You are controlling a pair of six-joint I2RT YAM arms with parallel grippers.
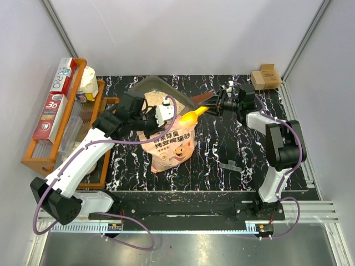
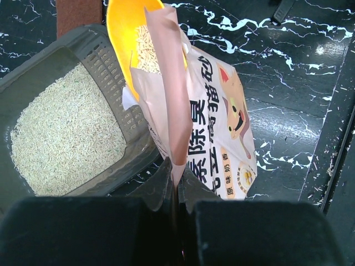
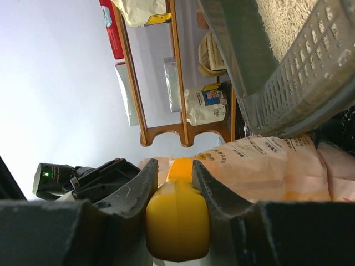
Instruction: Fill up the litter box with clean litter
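Note:
The dark grey litter box (image 1: pixel 145 84) stands at the back centre, holding beige clean litter (image 1: pixel 166 100); the left wrist view shows its rim (image 2: pixel 105 61) and a broad layer of litter (image 2: pixel 66 133). A pink cartoon-printed bag (image 1: pixel 169 145) stands just in front of it. My left gripper (image 1: pixel 162 123) is shut on the bag's upper edge (image 2: pixel 176 100). My right gripper (image 1: pixel 213 105) is shut on the handle of a yellow scoop (image 1: pixel 194 114). The scoop's bowl (image 2: pixel 127 30) sits at the bag's mouth with some litter in it. The handle (image 3: pixel 177 221) fills the right jaws.
An orange wooden rack (image 1: pixel 55 133) with boxes and packets stands along the left edge, also in the right wrist view (image 3: pixel 166 111). A cardboard box (image 1: pixel 266 76) sits at the back right. A small dark comb-like piece (image 1: pixel 230 165) lies right of the bag.

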